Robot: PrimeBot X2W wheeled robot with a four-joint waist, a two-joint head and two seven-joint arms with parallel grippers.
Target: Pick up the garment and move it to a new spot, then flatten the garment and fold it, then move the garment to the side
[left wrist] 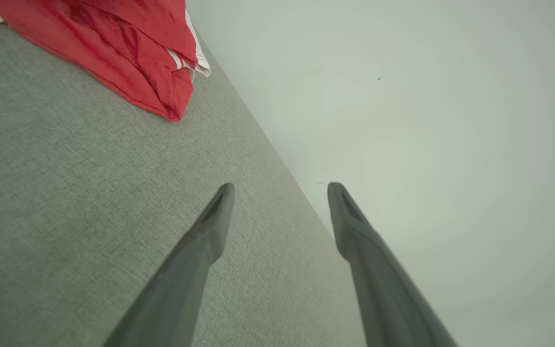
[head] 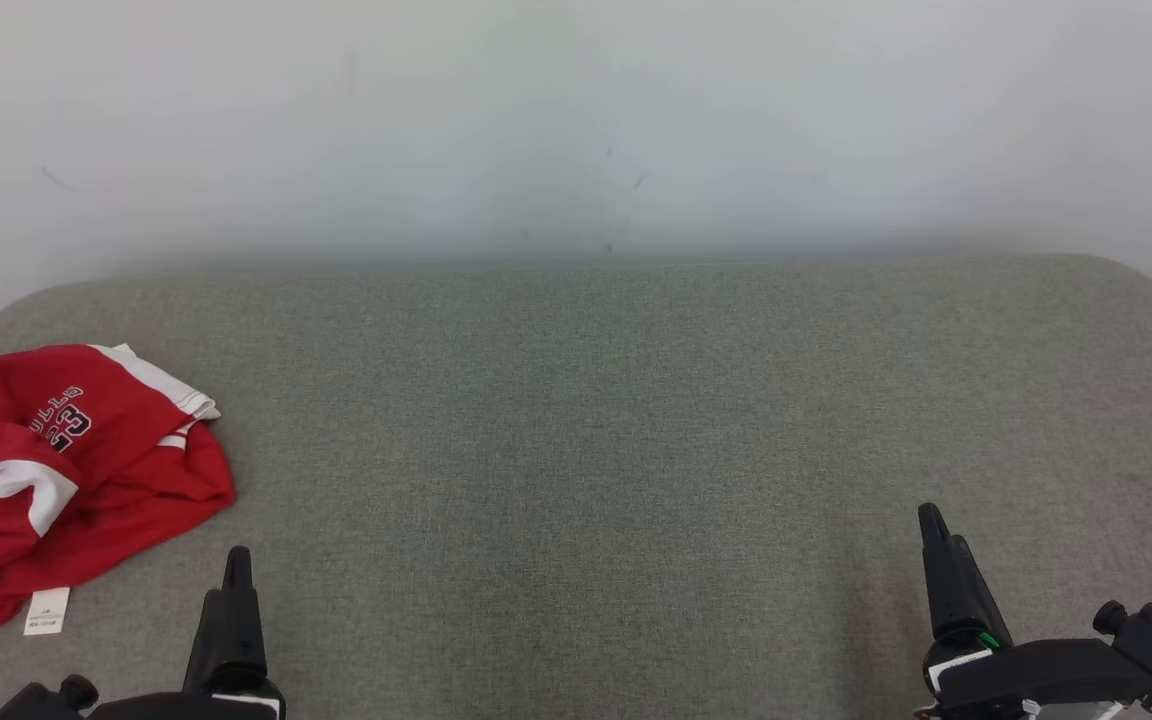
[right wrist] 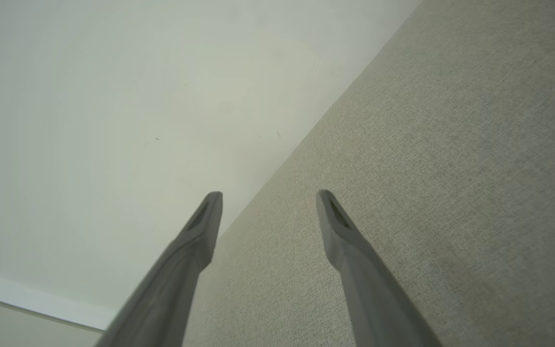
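crumpled red garment (head: 66,470) on grey couch (head: 596,420)

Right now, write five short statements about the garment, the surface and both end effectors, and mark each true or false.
The red garment lies crumpled at the left end of the grey surface. True.
The left end effector is shut on the garment. False: it is open and clear of the cloth.
The right end effector is open and empty. True.
The garment is folded flat in the middle of the surface. False: it is bunched up at the left.
A white label shows at the garment's near edge. True.
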